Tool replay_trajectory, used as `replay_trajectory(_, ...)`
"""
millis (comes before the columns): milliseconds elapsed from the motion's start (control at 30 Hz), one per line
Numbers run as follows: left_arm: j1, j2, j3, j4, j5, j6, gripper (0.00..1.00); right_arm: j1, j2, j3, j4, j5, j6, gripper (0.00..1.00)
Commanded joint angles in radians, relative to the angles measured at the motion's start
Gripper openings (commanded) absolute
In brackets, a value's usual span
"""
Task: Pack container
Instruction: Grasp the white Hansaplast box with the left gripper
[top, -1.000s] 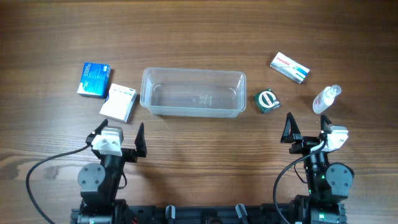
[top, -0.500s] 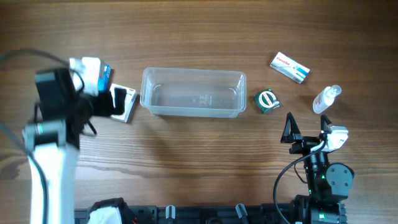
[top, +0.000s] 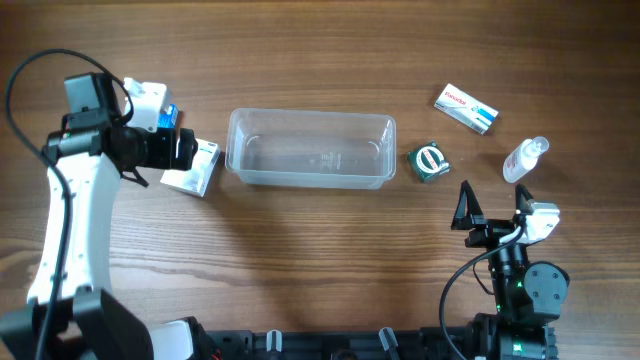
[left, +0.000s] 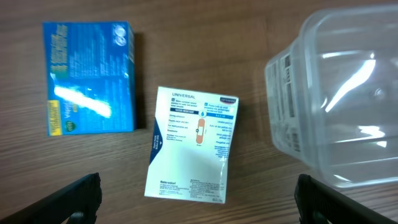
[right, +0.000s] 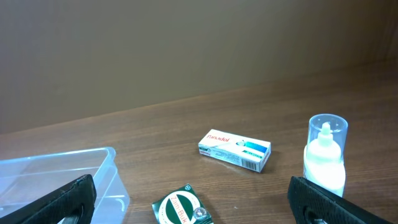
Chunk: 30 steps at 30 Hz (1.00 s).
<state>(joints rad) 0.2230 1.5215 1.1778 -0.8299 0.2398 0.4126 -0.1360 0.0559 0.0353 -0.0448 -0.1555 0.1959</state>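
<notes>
The clear plastic container (top: 310, 181) stands empty at the table's middle. It also shows at the right in the left wrist view (left: 339, 106) and at the lower left in the right wrist view (right: 56, 180). My left gripper (top: 188, 150) is open and hovers over a white plaster box (top: 198, 170) just left of the container. The left wrist view shows that box (left: 193, 146) between the wide-apart fingers (left: 199, 208), with a blue box (left: 90, 78) to its left. My right gripper (top: 495, 212) is open and empty at the front right.
A green tin (top: 430, 161) lies right of the container, a white and red box (top: 466, 108) behind it, and a small white bottle (top: 525, 158) further right. All three show in the right wrist view: tin (right: 183, 206), box (right: 235, 149), bottle (right: 324, 155).
My left arm has swung out from the front to the left-hand boxes and now hangs over the white box. The right arm and all objects have not moved.
</notes>
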Motion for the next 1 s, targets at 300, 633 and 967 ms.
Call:
replay_trajectory(300,0.002,0.240,0.018,0.065,0.066,0.158,1.00,0.004,-0.002,-0.005,0.003,0.006,-0.010,1.00)
replay_trajectory(633,-0.029,0.269,0.017,0.097,0.062,0.186,1.00,0.004,-0.002,-0.005,0.003,0.006,-0.010,1.00)
replay_trajectory(967,-0.050,0.319,0.017,0.158,-0.073,0.185,1.00,0.004,0.000,-0.005,0.003,0.006,-0.010,1.00)
